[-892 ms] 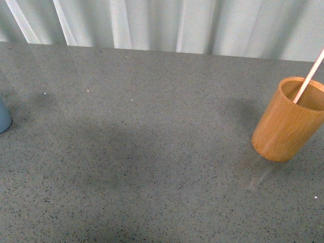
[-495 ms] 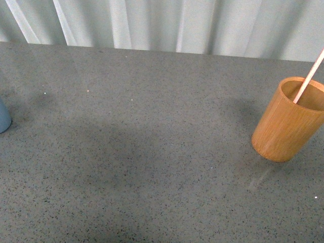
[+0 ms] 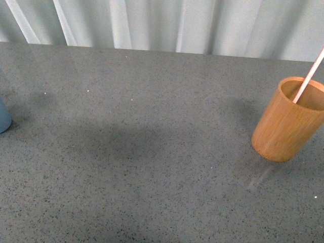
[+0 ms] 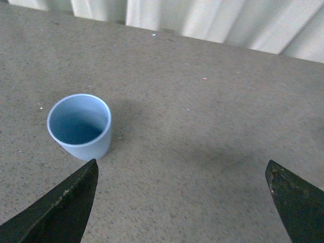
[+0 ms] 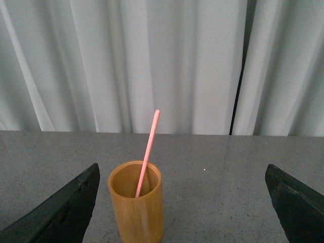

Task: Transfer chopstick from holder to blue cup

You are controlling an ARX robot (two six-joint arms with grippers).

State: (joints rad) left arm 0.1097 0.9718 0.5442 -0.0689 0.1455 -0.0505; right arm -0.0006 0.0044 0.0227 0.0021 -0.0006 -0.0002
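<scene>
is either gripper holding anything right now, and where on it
Nothing is held. The left gripper and right gripper are both open and empty; the chopstick stands in the holder.

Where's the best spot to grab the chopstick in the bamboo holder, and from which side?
Pinch the chopstick on its bare upper stretch, above the rim of the holder; the rest is sunk inside. The right gripper, open and facing it, could likely go straight in, jaws astride the leaning shaft.
</scene>
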